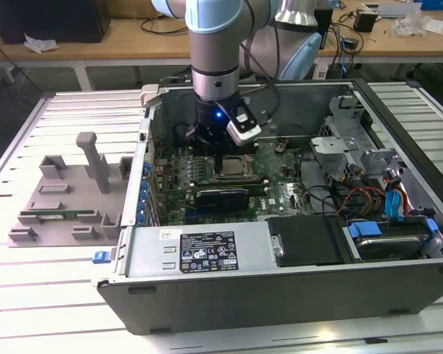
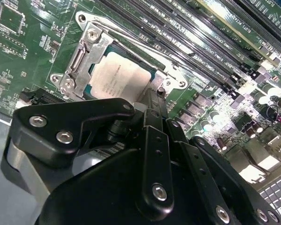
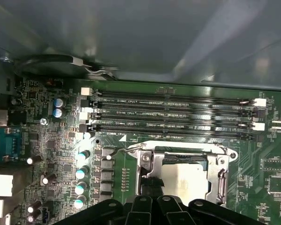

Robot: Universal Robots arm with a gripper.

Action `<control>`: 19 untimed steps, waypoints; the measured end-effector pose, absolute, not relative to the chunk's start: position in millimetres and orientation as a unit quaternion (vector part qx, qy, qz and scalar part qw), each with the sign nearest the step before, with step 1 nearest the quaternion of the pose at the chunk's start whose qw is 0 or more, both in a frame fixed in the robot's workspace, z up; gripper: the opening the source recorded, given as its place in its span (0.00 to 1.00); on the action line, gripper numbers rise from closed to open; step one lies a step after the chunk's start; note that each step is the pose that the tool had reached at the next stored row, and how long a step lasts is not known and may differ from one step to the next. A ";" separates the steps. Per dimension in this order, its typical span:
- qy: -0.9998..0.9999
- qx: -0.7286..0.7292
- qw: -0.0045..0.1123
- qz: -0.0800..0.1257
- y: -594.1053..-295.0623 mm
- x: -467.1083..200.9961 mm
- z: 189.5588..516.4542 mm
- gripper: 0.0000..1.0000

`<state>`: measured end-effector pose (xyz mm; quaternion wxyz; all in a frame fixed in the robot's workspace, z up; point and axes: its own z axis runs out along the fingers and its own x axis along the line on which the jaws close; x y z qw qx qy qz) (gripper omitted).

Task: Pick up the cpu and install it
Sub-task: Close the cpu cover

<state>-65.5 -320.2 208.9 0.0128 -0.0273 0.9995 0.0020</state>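
Cpu (image 2: 116, 77) lies flat inside the metal socket frame (image 2: 90, 44) on the motherboard (image 2: 18, 51), directly under the gripper (image 1: 220, 151), which hangs low in the open PC case (image 1: 280, 295). Black memory slots (image 3: 173, 115) run just beside the frame, capacitors (image 3: 82, 173) near another side, w/ a grey fixture tray (image 1: 66, 195) outside the case at the exterior view's left. Gripper sits right at the cpu's edge. It's shut; can't tell if it touches the chip.

cpu (image 2: 114, 79) partly hidden by gripper (image 2: 151, 107), arm's (image 1: 215, 51) upper pt cut off, exterior view
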 end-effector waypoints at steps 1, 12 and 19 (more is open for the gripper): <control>1.000 -0.027 0.013 0.002 -320.3 -66.1 207.9 0.11; 1.000 -0.027 0.013 0.002 -320.3 -57.8 206.7 0.11; 1.000 -0.027 0.013 0.002 -320.3 -56.1 208.0 0.11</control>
